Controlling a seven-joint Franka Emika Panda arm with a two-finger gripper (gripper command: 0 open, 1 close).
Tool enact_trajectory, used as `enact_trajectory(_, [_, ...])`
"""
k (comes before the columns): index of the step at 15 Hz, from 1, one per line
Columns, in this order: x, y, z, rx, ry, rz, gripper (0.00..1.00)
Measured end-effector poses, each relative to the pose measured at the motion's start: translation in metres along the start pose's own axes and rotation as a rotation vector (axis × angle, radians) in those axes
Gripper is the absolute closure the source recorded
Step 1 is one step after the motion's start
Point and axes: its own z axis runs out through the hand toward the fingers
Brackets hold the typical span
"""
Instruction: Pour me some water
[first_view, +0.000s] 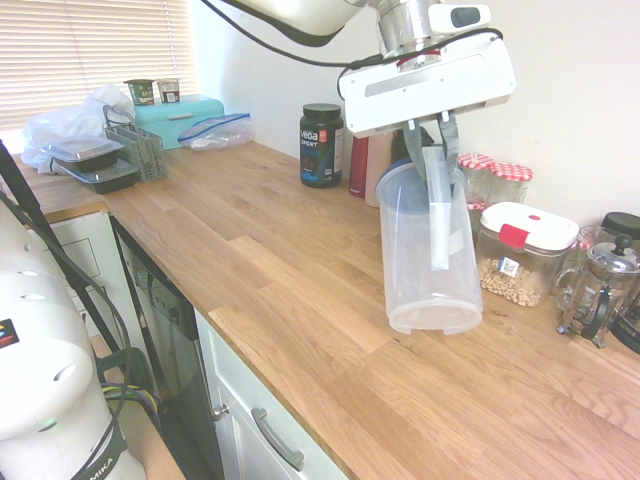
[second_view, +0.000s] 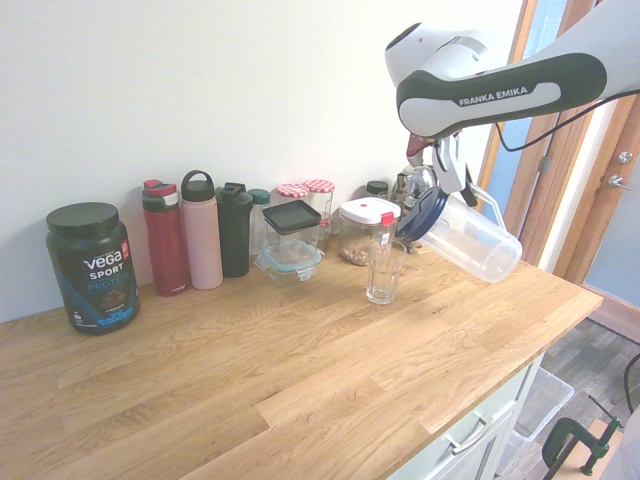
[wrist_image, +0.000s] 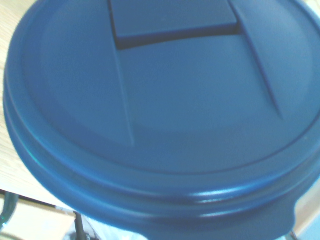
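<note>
Gripper (second_view: 447, 172) is pinching your clear pitcher (second_view: 470, 235) by its handle, fingers pressed together on it. You're tipping its blue lid (second_view: 420, 214) over the glass (second_view: 385, 271) standing just below the hand.

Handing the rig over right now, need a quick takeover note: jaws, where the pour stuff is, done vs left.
Gripper: jaws shut on the handle of the clear pitcher, which is off the counter and tilted, blue lid end higher, base lower and away from the wall.
Glass: upright on the counter, in front of the jar with the white lid; the pitcher's lid end hangs just above and beside its rim.
Done: pitcher picked up, brought to the glass, tipped.
Left: no water visible in the glass or pitcher; finish the pour, then set the pitcher down.
</note>
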Motion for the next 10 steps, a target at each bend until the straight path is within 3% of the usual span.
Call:
enact_trajectory(7, [0.001,-0.004,-0.006,-0.033,-0.002,0.009,1.0])
enact_trajectory(10, [-0.005,0.018,-0.006,0.033,0.023,0.031,1.0])
